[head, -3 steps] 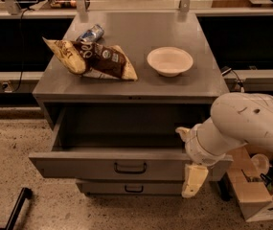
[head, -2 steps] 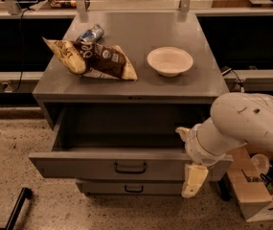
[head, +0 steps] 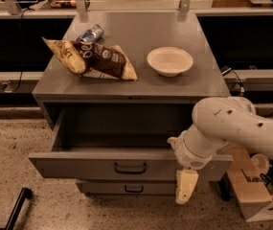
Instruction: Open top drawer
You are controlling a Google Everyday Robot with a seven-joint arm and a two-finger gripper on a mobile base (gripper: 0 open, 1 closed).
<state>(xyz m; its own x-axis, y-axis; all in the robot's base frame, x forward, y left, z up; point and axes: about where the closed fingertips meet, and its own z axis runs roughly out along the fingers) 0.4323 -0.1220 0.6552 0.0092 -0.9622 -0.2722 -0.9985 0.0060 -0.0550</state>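
Observation:
The top drawer [head: 78, 166] of the grey metal cabinet stands pulled out toward me. Its deep grey box is open to view and looks empty. Its small black bracket handle [head: 130, 168] sits at the centre of the flat front. My gripper [head: 185, 178] hangs at the right end of the drawer front, right of the handle and apart from it, on the end of my white arm [head: 232, 128]. A narrower grey drawer [head: 102, 188] with a like handle shows just below, closed.
On the cabinet top [head: 141, 32] lie a brown and yellow chip bag [head: 105, 60], a can [head: 90, 34] and a white bowl [head: 169, 60]. A cardboard box [head: 253, 195] stands on the floor at right. A black bar [head: 16, 210] is at lower left.

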